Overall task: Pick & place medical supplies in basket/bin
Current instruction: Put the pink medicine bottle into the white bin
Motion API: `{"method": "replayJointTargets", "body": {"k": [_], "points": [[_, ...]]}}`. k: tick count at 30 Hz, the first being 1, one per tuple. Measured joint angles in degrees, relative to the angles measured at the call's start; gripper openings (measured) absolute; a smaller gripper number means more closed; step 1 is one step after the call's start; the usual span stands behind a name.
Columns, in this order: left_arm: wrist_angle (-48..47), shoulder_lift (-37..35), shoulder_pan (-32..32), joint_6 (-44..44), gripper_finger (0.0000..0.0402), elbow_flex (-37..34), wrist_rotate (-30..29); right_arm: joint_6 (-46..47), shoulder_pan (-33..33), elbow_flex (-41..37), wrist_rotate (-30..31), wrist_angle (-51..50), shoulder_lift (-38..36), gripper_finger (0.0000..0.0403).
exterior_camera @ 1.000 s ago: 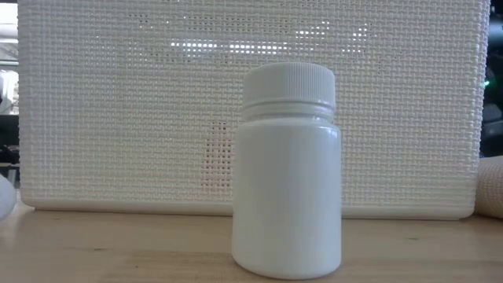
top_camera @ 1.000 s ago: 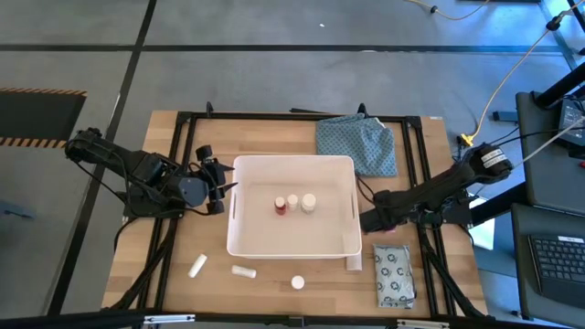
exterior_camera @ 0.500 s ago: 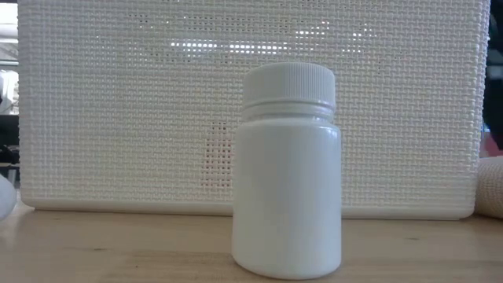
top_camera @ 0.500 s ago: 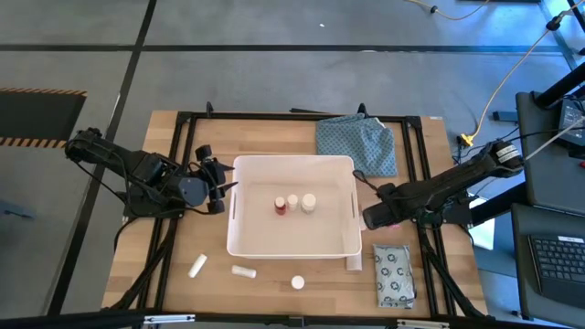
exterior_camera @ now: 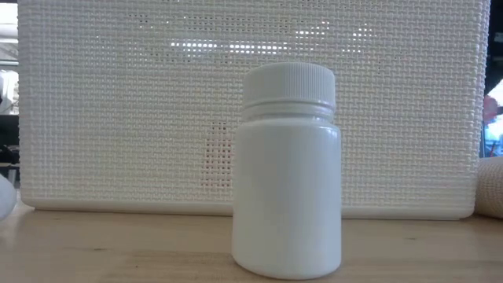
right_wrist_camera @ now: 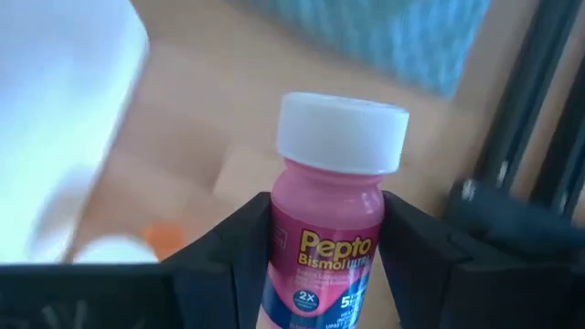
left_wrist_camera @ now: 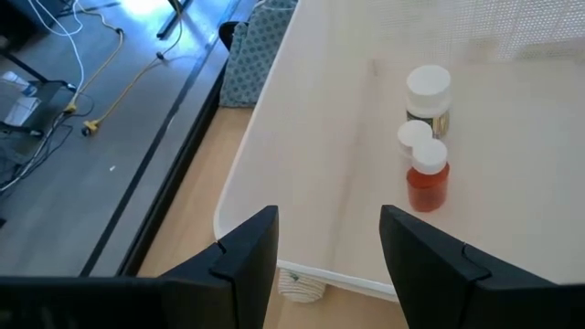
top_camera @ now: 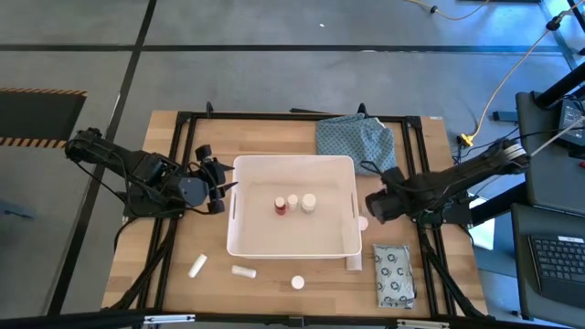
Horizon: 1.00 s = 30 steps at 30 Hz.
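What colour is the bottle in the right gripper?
Pink bottle with a white cap, clearest in the right wrist view.

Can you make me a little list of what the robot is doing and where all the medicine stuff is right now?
right pincer: shut on a pink Pepto-Bismol bottle with a white cap, beside the tub's right wall
left pincer: open, empty, waiting at the tub's left rim
white tub: holds a red bottle and two white bottles
front of table: two white tubes and one white bottle outside the tub
packet: flat, at the tub's front right corner
cloth: blue-green, behind the tub
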Motion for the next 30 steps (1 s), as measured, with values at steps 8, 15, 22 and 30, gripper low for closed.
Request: {"method": "replayJointTargets", "body": {"k": [8,15,22,30], "points": [[0.01,0.00,0.00,-0.89,0.0185,0.00,-1.42,-4.42,-0.02,4.15,15.05,-0.72,-1.41,0.0174],[0.02,0.00,0.02,-1.05,0.0185,0.00,-1.40,-14.95,-0.02,11.86,27.03,2.67,-1.46,0.0174],[8.31,0.00,0.05,1.61,0.0184,-0.02,-2.80,-49.48,0.00,14.38,28.26,31.14,-1.46,0.0174],[28.22,1.71,1.01,17.09,0.0185,-0.02,19.75,-75.15,0.02,12.48,7.84,55.97,1.66,0.0174]]}}
